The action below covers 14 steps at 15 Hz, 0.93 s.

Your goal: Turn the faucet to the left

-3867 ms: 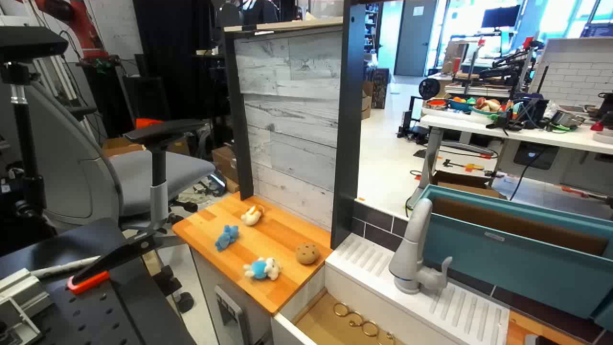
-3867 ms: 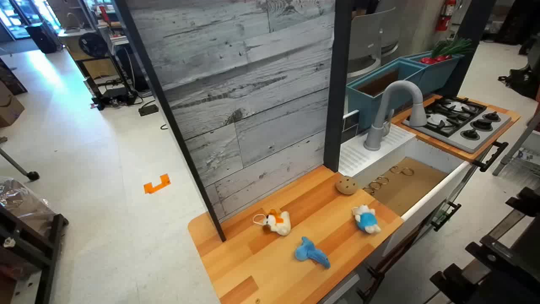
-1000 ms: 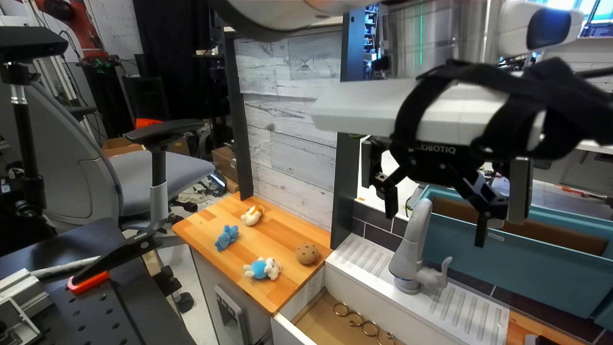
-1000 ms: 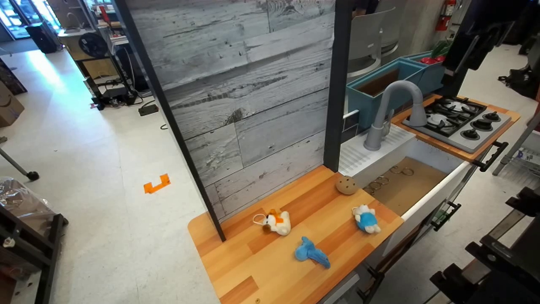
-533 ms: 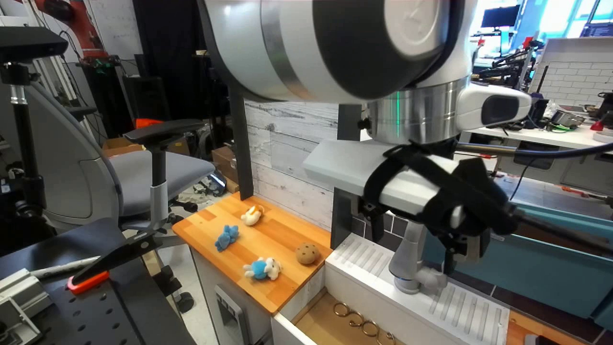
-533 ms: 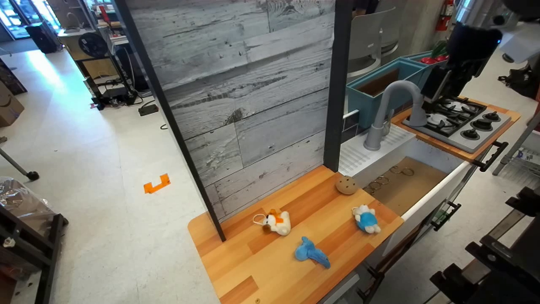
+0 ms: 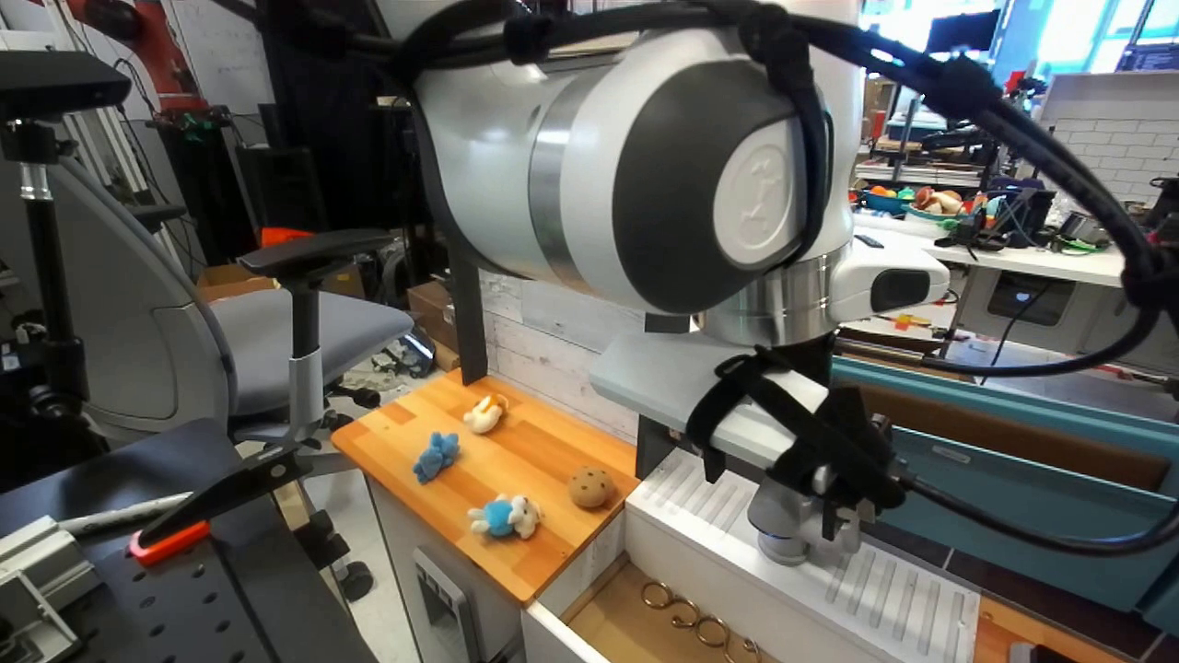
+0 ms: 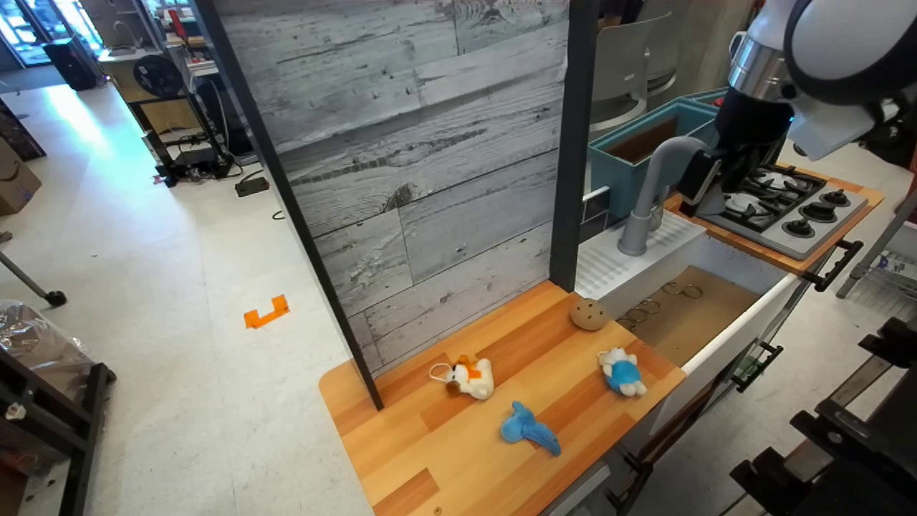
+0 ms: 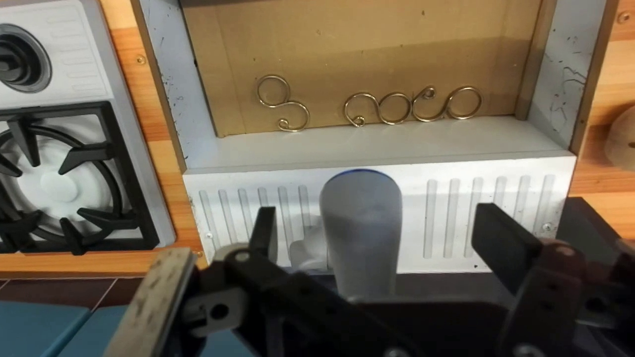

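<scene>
The grey gooseneck faucet (image 9: 361,223) stands in the middle of the wrist view, its tube between my two fingers. My gripper (image 9: 375,213) is open, with a visible gap on each side of the tube. In an exterior view the faucet (image 8: 650,190) rises from its base on the white sink ledge, and my gripper (image 8: 698,183) is at the spout, hiding part of it. In an exterior view the gripper (image 7: 774,497) and arm hide the upper tube; the faucet's base (image 7: 783,529) shows below. The small side handle is partly hidden.
A teal planter box (image 7: 1013,460) stands behind the faucet. The stove (image 8: 809,215) is beside the sink basin (image 8: 716,308), which holds curled metal hooks (image 9: 392,106). Plush toys (image 8: 530,428) and a cookie (image 8: 589,314) lie on the wooden counter (image 8: 458,444).
The arm has come into view and lowered toward the faucet. The open gripper has moved to around the spout. The faucet looks unmoved.
</scene>
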{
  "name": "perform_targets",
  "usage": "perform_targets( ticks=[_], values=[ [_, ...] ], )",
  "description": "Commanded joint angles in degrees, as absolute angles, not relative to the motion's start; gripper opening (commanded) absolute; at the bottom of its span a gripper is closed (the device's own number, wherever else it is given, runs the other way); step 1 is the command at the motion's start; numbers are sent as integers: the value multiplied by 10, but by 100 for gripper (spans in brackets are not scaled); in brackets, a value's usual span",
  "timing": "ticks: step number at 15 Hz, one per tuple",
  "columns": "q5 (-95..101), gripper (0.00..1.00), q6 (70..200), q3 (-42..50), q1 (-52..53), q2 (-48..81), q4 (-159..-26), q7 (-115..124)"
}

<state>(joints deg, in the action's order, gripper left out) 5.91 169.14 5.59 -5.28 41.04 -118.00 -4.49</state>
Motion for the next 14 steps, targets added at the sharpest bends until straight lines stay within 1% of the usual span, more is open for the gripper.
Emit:
perform_targets(
  ticks=[1, 14],
  values=[
    [50, 100, 1703, 49, -51, 441, -1152, -37],
    [57, 100, 1746, 43, -16, 448, -1178, -30]
  ],
)
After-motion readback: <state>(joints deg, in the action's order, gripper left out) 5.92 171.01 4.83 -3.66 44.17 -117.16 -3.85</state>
